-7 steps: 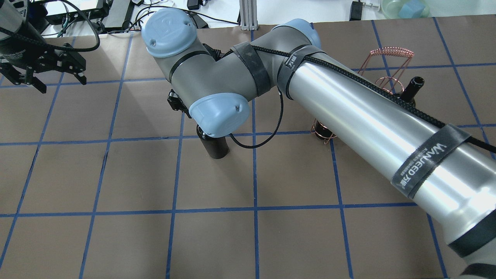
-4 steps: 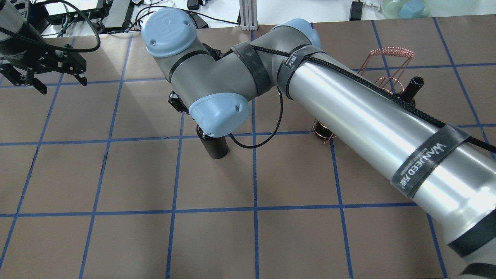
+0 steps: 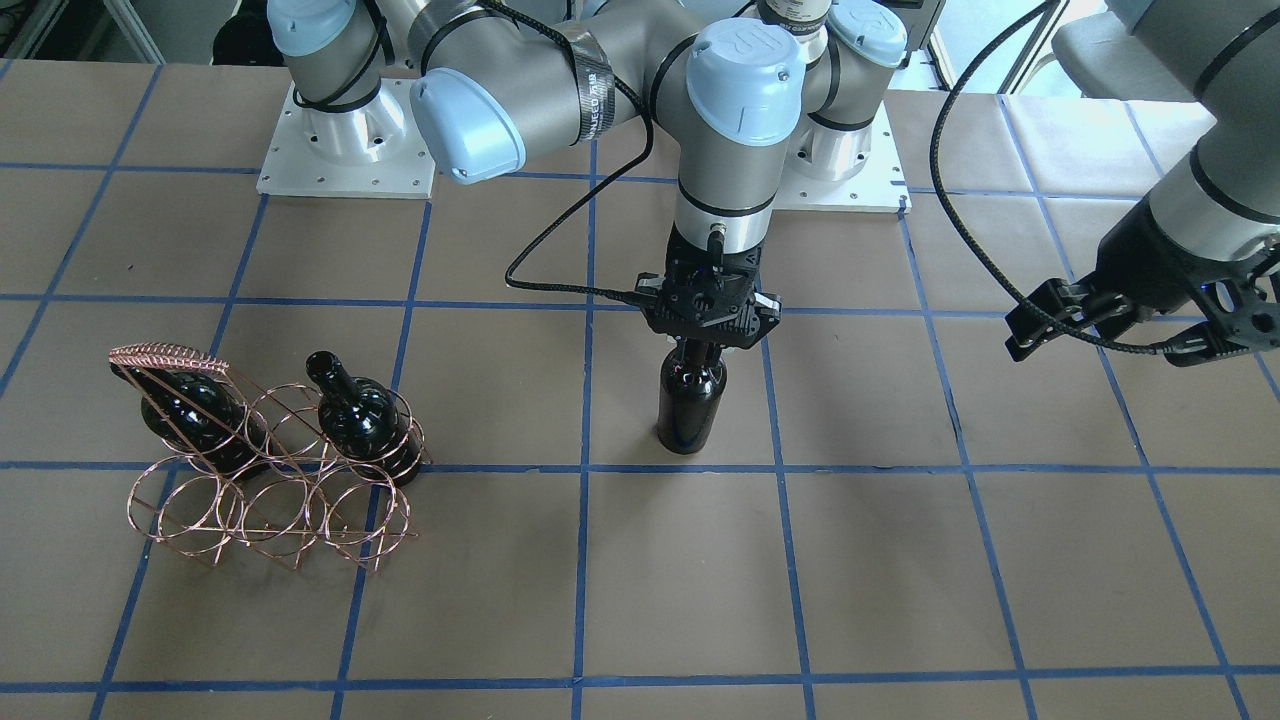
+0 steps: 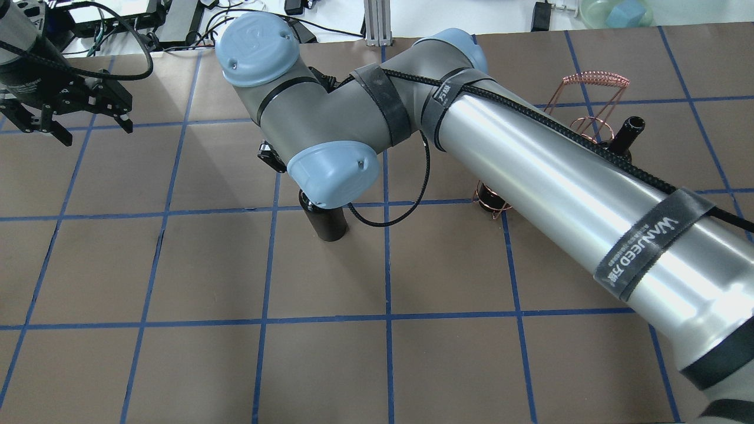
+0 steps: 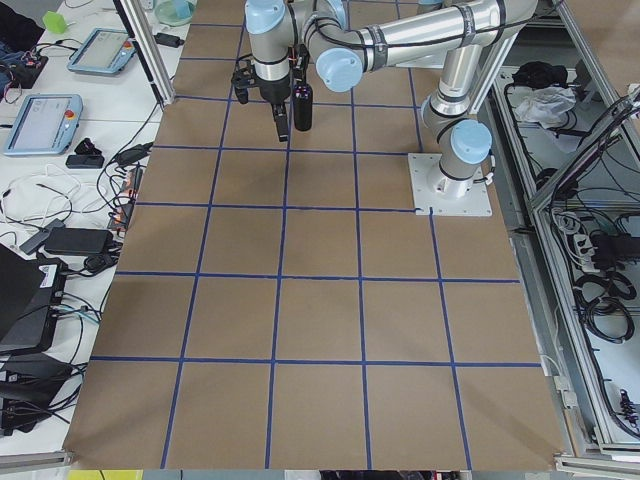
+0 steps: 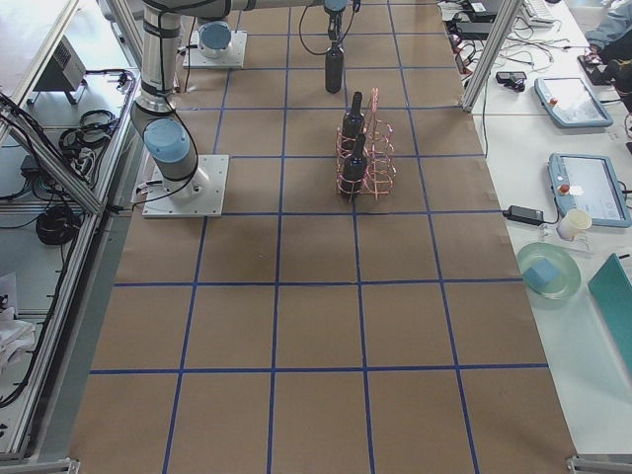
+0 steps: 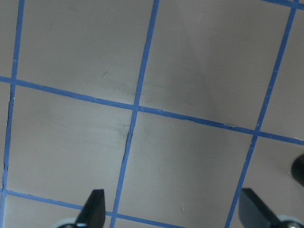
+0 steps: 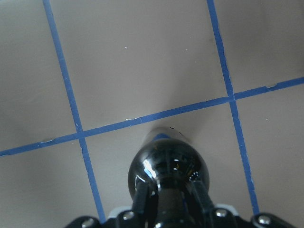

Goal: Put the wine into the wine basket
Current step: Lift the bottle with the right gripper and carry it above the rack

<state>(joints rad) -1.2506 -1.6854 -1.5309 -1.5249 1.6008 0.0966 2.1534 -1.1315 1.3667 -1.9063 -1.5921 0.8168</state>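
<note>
A glossy black wine bottle (image 3: 690, 405) stands upright near the table's middle; it also shows in the overhead view (image 4: 327, 224) and the right wrist view (image 8: 168, 171). My right gripper (image 3: 703, 350) is closing on its neck from above. Its base touches the table. The copper wire wine basket (image 3: 270, 490) stands apart on my right side and holds two look-alike bottles (image 3: 190, 415) (image 3: 365, 420) in its rear row. My left gripper (image 4: 94, 131) is open and empty, far to the left, also seen in the left wrist view (image 7: 173, 209).
The table is brown paper with a blue tape grid. My right arm's long silver link (image 4: 577, 194) hides most of the basket in the overhead view. Tablets, cables and a green bowl (image 6: 548, 269) lie on side benches off the table.
My left gripper has barely moved. The right gripper and the bottle have barely shifted.
</note>
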